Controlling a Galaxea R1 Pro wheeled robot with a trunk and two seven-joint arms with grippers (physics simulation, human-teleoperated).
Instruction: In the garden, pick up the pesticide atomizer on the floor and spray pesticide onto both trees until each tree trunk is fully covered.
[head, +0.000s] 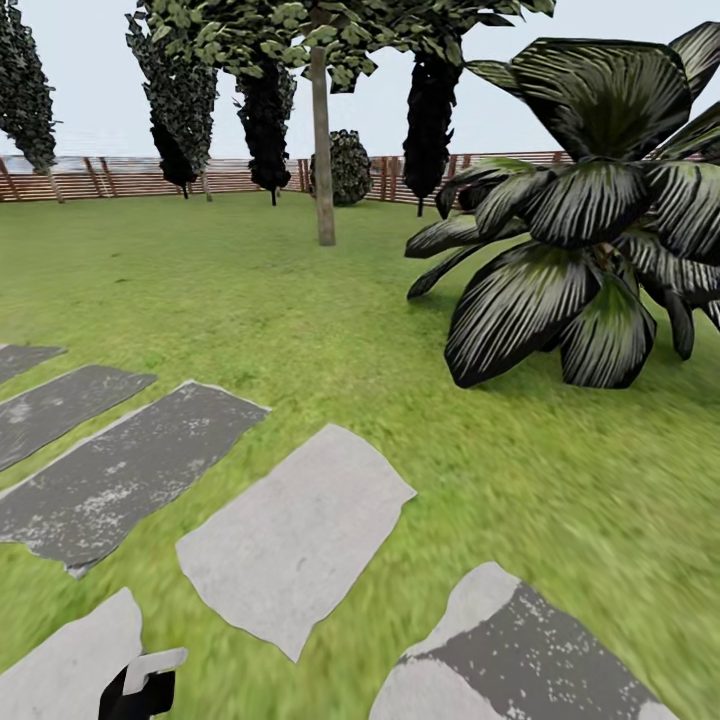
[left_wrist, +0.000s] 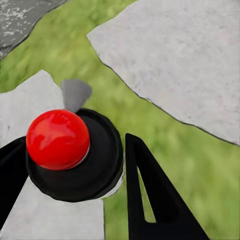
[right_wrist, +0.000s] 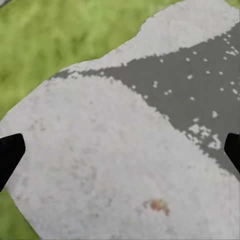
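The left pincer (left_wrist: 75, 195) has its 2 black fingers (left_wrist: 150, 200) pinching the pesticide atomizer (left_wrist: 75, 155), a small round black bottle with a glossy red dome tip, and holds it above a pale grey stepping slab (left_wrist: 45, 220) and the grass beside it. In the head view the same pincer (head: 140, 690) shows low at the left edge, over a light slab.

The atomizer looks rigid, smooth and very light, so it could slip or twist. I judge the black body the right place to hold it, with the red tip left free to press.

Across the lawn from left to right lie 6 flat paving slabs (head: 290, 540), some dark grey, some pale. Farther back stands 1 tall tree with a bare, straight, grey-brown trunk (head: 322, 150); a second such tree is not to be seen here. At the right spreads 1 low palm with dark striped leaves (head: 580, 250). A reddish-brown slatted wooden fence (head: 110, 178) closes the garden.

The right pincer (right_wrist: 120, 155) is spread wide, 2 black fingertips (right_wrist: 9, 152) at the edges, empty above a grey slab (right_wrist: 100, 165).
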